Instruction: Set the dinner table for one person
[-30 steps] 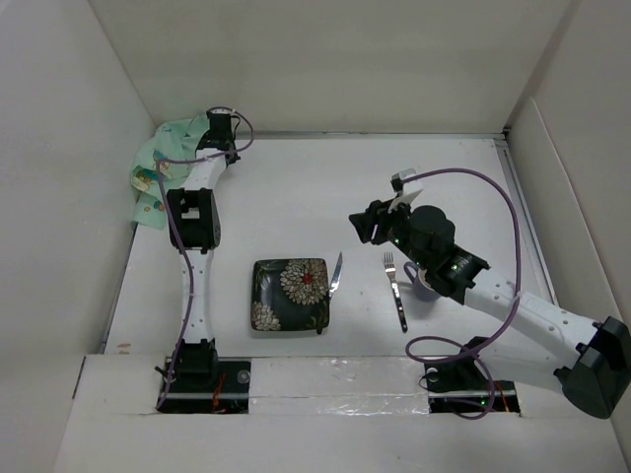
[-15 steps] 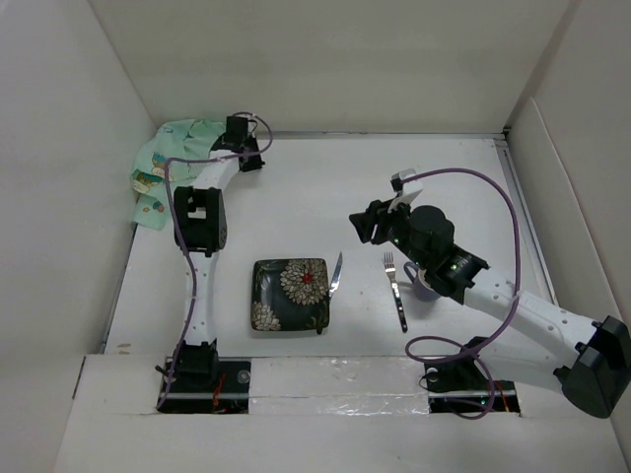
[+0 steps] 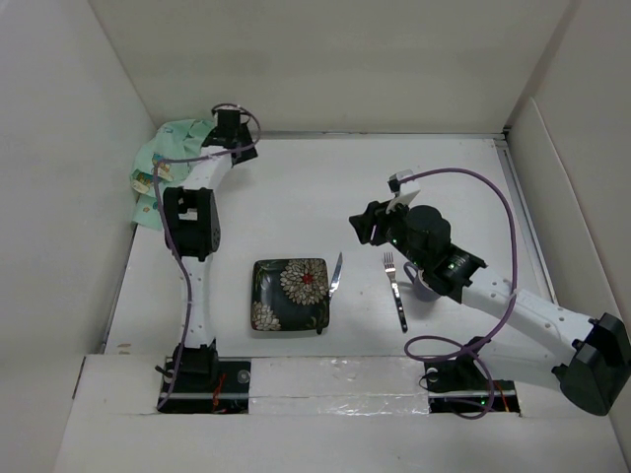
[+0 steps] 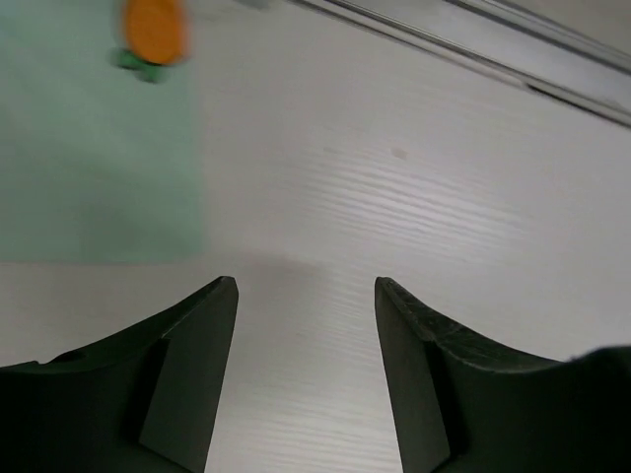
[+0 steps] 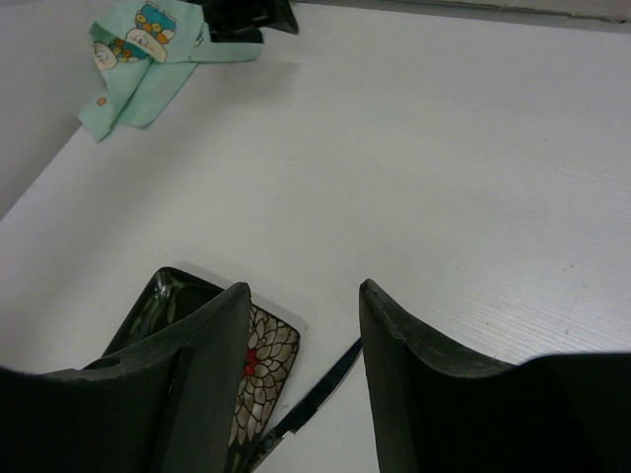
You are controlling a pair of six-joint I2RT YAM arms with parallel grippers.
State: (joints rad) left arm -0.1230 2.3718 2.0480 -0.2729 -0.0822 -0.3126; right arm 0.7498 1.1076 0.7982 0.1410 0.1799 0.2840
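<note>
The dinner table (image 3: 296,192) is the wide white top. On it lie a dark square flower-print plate (image 3: 290,294), a knife (image 3: 335,276) along its right side and a fork (image 3: 394,289) further right. My left gripper (image 3: 235,136) is stretched to the far left corner beside a crumpled mint-green cloth mat (image 3: 168,163). In its wrist view the left gripper (image 4: 306,286) is open over bare table, with the mat (image 4: 99,148) to its left. My right gripper (image 5: 304,289) is open with nothing in it, hovering above the plate (image 5: 271,355) and the knife (image 5: 315,399).
White walls close in the table on the left, back and right. A small purple-and-white object (image 3: 424,283) lies partly hidden under the right arm. A purple cable (image 3: 498,197) loops over that arm. The mat (image 5: 148,49) also shows far off in the right wrist view.
My left gripper swung right along the mat's edge and back a little. The right arm barely moved.
</note>
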